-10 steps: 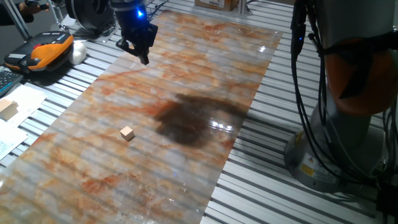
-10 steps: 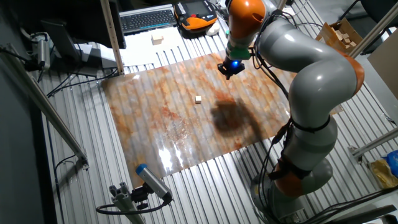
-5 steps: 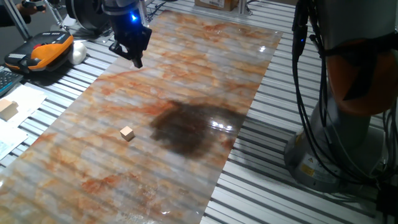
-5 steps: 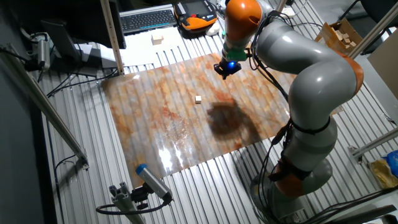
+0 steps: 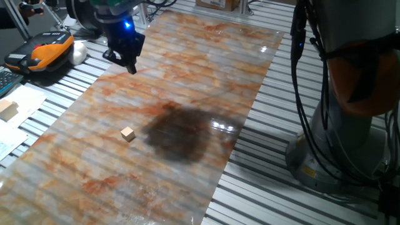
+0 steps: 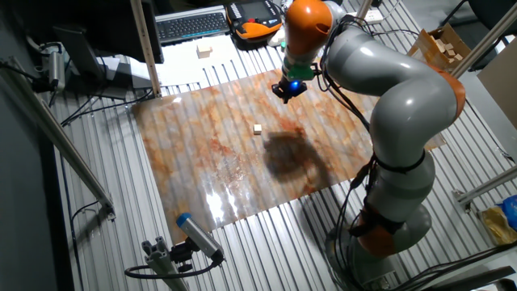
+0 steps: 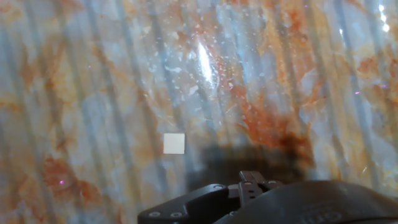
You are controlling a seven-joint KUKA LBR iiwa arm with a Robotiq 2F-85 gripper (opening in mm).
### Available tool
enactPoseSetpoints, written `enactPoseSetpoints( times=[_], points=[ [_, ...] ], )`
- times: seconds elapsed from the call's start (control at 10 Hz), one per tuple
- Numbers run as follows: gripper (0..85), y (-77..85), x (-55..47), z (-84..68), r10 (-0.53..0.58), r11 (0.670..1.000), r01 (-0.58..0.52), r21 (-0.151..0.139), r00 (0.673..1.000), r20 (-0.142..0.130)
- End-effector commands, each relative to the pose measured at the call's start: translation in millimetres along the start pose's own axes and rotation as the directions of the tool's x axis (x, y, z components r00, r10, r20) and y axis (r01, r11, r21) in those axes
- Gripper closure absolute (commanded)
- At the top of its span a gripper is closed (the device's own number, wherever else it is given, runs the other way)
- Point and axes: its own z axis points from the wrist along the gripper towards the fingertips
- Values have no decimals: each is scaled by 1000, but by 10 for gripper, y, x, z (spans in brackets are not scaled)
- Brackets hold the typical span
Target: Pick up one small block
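One block (image 5: 128, 133) lies alone on surface (image 5: 206, 69), left of dark shadow | gripper (image 5: 127, 61) has shifted left over last second, high above, well apart from block | finger state: cannot tell | approach phase, descent not yet begun

Two fixed cameras face the mat (image 5: 187, 81) from different angles (hand camera overhead).

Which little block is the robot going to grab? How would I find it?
Look at the big orange-and-grey marbled sheet on the table. The small block sits alone on it, beside a dark shadow. It's a tiny tan cube; the larger block lies off the sheet.
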Motion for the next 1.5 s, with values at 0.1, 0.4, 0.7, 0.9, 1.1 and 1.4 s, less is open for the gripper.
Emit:
enactPoseSetpoints(
  times=[0.1, 0.4, 0.7, 0.9, 1.1, 1.4],
  points=[
    [850, 51, -14, 27, -1, 1000, 1, -1, 1000, -2],
    [850, 171, -11, -10, 12, 1000, -12, -3, 1000, -16],
    [850, 283, 33, 37, 23, 1000, -23, 4, 1000, -11],
    [850, 353, 56, 132, 29, 1000, -29, 7, 1000, -1],
    [850, 406, 51, 146, 22, 1000, -22, 3, 1000, -4],
    [850, 505, 39, 157, 9, 1000, -9, 11, 1000, -3]
  ],
)
